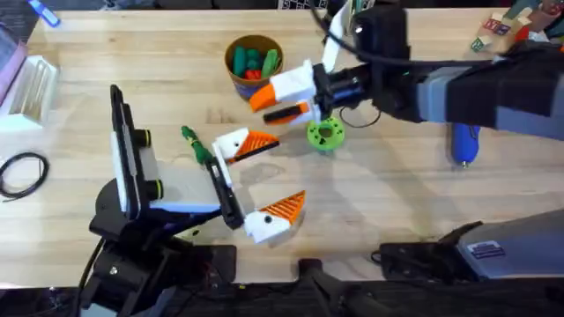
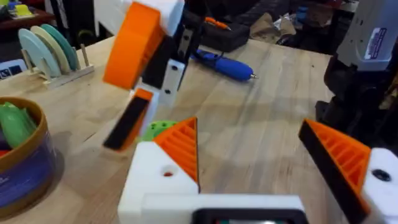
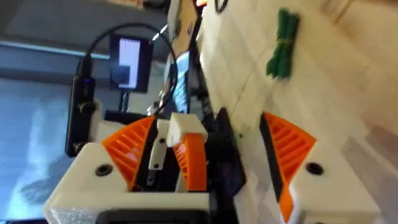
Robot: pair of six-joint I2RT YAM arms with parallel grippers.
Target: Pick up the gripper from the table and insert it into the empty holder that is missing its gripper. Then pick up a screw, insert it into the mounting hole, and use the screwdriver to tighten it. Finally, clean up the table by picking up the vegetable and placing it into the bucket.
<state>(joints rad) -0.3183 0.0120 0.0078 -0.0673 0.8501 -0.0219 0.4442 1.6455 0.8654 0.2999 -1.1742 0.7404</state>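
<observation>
My left gripper (image 1: 280,172) (image 2: 249,134) hangs open low over the table's middle. Both its white holder blocks (image 1: 264,227) carry orange ribbed fingers (image 2: 180,146). The right gripper (image 1: 269,104) (image 3: 208,124) reaches in from the right, rolled on its side, open, just in front of the bucket (image 1: 236,81) (image 2: 25,168). The dark-green vegetable (image 1: 196,145) (image 3: 283,43) lies on the wood left of both grippers. The blue screwdriver (image 1: 464,145) (image 2: 227,65) rests at the right. A loose gripper and a screw are hidden or out of view.
A bright-green disc with holes (image 1: 324,134) (image 2: 158,129) lies under the right gripper. The bucket holds green and orange toy food. At the left stand a white open box and a black cable loop (image 1: 22,172). Toy blocks (image 1: 493,26) sit far right.
</observation>
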